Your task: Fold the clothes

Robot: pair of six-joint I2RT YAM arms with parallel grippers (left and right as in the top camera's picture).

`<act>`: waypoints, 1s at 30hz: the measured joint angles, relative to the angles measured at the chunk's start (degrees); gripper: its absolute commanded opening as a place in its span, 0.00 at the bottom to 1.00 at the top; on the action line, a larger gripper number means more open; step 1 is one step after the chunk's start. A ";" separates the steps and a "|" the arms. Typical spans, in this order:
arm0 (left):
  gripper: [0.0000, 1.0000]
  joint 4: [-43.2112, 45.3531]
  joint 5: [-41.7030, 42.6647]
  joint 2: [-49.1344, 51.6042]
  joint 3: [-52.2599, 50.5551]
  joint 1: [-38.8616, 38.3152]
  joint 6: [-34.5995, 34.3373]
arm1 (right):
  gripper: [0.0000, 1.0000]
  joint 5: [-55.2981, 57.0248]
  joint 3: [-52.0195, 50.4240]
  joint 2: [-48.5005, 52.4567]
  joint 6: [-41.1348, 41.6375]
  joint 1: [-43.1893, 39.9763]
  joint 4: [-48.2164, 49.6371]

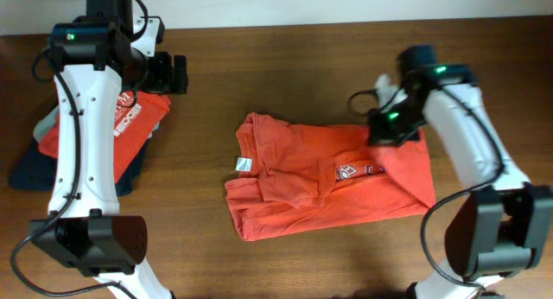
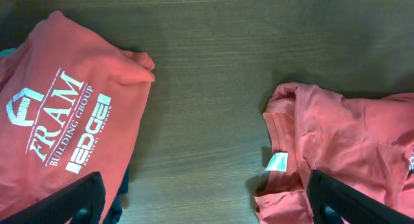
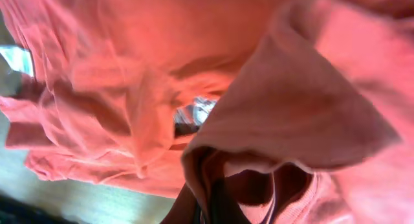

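The orange-red T-shirt [image 1: 320, 182] lies crumpled and partly folded in the middle of the table, its white neck tag [image 1: 244, 165] at the left end. My right gripper [image 1: 382, 130] is shut on the shirt's upper right edge, and the lifted cloth hangs from it. In the right wrist view the shirt [image 3: 129, 88] fills the frame and drapes over the gripper [image 3: 220, 204], hiding most of the fingers. My left gripper [image 1: 175, 74] stands open at the far left, holding nothing. The left wrist view shows bare wood between its fingers [image 2: 71, 201], with the shirt's collar [image 2: 291, 127] to the right.
A folded red shirt with a white FRAM logo [image 1: 130, 117] lies at the left on folded navy [image 1: 34, 174] and grey garments, under the left arm. It also shows in the left wrist view [image 2: 65, 107]. The table's back edge runs along the top.
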 measured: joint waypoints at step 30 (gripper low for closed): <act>0.99 0.00 0.02 0.00 0.00 0.00 0.00 | 0.05 4.02 -7.72 -2.12 8.26 5.01 9.25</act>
